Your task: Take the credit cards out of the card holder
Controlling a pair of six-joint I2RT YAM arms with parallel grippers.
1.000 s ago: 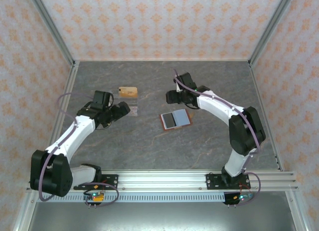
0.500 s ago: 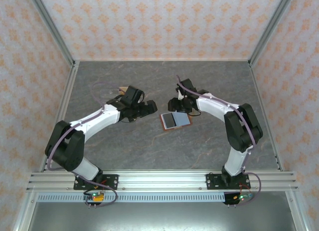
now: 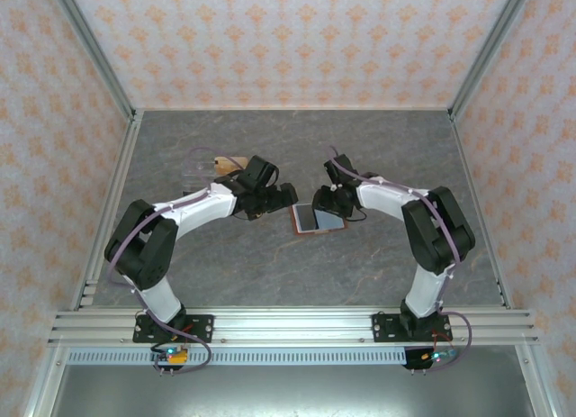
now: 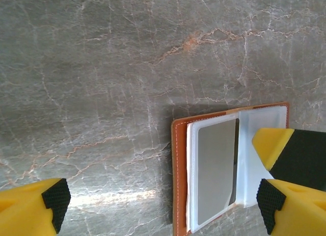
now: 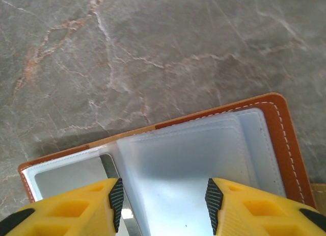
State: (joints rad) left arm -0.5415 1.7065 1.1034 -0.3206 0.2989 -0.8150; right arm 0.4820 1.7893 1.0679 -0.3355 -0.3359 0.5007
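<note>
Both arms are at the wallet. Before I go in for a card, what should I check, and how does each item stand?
1. Card holder open and lying on the table: ok.
2. A card within reach: ok, a greyish card sits in one pocket.
3. Left gripper free: ok, jaws wide apart, nothing held.
4. Right gripper placed: ok, jaws apart over the clear pocket.
5. Right fingertips pinning the holder down: cannot tell.
6. Room between the two grippers: cannot tell, they stand close together at the holder.
</note>
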